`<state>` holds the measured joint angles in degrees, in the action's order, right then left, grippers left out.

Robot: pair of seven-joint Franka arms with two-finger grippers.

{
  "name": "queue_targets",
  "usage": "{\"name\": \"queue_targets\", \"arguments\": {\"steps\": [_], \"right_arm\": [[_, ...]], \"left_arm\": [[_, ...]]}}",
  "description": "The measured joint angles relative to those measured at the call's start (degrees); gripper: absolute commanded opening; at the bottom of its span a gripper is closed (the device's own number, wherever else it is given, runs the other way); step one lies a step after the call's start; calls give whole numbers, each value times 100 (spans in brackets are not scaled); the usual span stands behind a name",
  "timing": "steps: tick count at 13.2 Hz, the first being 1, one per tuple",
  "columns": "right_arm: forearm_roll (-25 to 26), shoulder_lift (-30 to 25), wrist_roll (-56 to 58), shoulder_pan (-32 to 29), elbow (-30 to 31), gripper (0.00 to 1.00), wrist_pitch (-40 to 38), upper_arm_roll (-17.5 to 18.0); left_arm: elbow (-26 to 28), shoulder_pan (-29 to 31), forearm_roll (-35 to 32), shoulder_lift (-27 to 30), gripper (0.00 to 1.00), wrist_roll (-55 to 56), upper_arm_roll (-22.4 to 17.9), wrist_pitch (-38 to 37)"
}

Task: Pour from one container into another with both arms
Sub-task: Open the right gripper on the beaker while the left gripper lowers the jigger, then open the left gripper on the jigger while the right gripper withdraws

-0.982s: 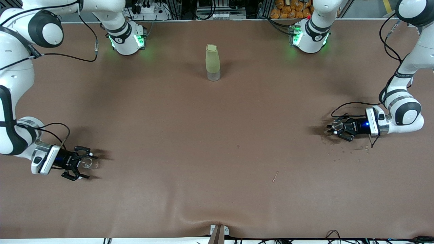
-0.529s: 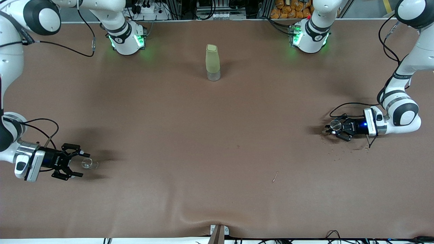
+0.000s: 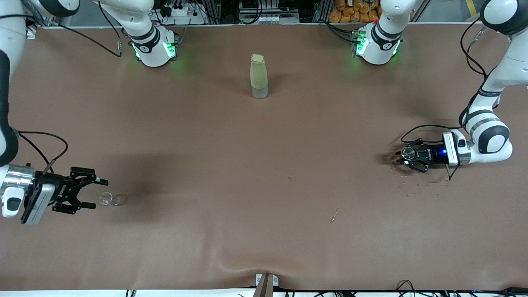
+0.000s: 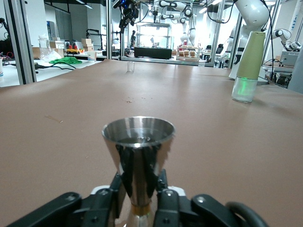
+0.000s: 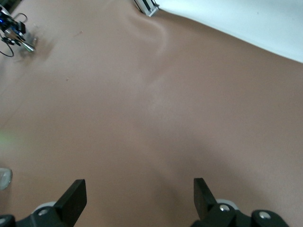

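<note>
A small clear glass [image 3: 109, 200] stands on the brown table toward the right arm's end, and shows tiny in the left wrist view [image 4: 130, 66]. My right gripper [image 3: 97, 194] hovers beside it, open and holding nothing; the right wrist view shows its fingers wide apart [image 5: 138, 189] over bare cloth. A metal jigger [image 3: 408, 153] stands upright at the left arm's end of the table. My left gripper [image 3: 406, 157] is opening around the jigger's narrow waist [image 4: 138, 146], low by the table. The jigger's cup faces up.
A tall pale-green bottle [image 3: 258, 76] with a clear base stands upright mid-table near the robots' bases, also visible as the bottle [image 4: 248, 66]. Small spilled bits [image 3: 412, 183] lie around the left gripper. A thin streak of spilled liquid lies nearer the front camera.
My right gripper has drawn back from the clear glass toward the table's end, rising a little. The glass stays put. The left gripper barely moved.
</note>
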<state>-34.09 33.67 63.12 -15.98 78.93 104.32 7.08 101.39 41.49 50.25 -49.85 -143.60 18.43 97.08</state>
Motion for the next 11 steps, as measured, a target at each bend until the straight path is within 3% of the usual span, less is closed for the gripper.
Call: {"name": "queue_targets", "arguments": {"steps": [4,7,11], "right_arm": [[977,-843,-1089,183,577,100,-26,-115],[1333,-1556,-1414,701,1078,100,-141,-764],[1955,-1930,-2149,1031,1258,100,-447,-1155]], "left_arm": [[-10,1,0,-3,79,0,1,-15],[-15,11,0,-4,100,118,-1,-17],[-99,97,-2,14,100,987,-108,-16]]}}
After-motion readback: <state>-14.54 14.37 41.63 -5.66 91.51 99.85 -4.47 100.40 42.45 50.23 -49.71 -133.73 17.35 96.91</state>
